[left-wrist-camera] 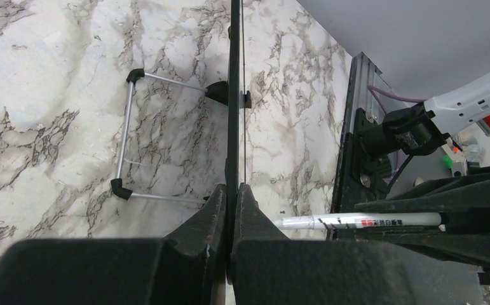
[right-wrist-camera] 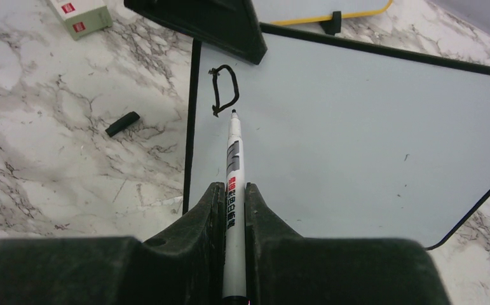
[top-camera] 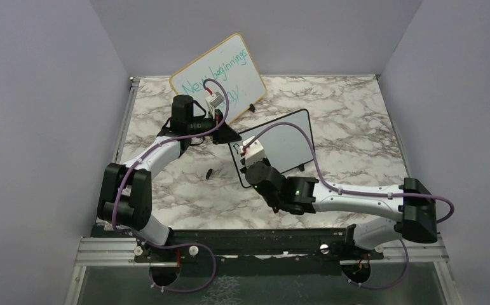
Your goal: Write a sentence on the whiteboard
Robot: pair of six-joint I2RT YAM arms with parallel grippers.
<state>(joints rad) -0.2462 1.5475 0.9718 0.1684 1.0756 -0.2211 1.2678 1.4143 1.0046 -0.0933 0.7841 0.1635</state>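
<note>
Where my right arm reaches in from the near edge, my right jaws are closed on a white marker (right-wrist-camera: 232,178), gripping its barrel so that the uncapped black tip points away from me. That tip lies just beside the lower end of the sentence (right-wrist-camera: 224,89), which so far is a single closed loop shaped like a D. Whether the tip touches the surface cannot be told.

The loop sits in one corner of the whiteboard (top-camera: 283,143), which stands tilted near the middle of the marbled counter (top-camera: 356,114), its black-framed face turned toward my right wrist. The rest of its face is blank apart from small specks.

Left of the board, apart from it, a small black cap (top-camera: 209,173) lies on the counter.

At the board's corner nearest the loop, my left jaws are clamped shut on the frame, one finger on each face; from that wrist the board is seen edge-on. Behind it a wire stand (left-wrist-camera: 126,130) with black corner caps rests on the counter.

Beyond lies a white box (right-wrist-camera: 80,16) with red labels.

Farthest back, a wood-framed board (top-camera: 226,73) with teal handwriting leans near the rear wall.
</note>
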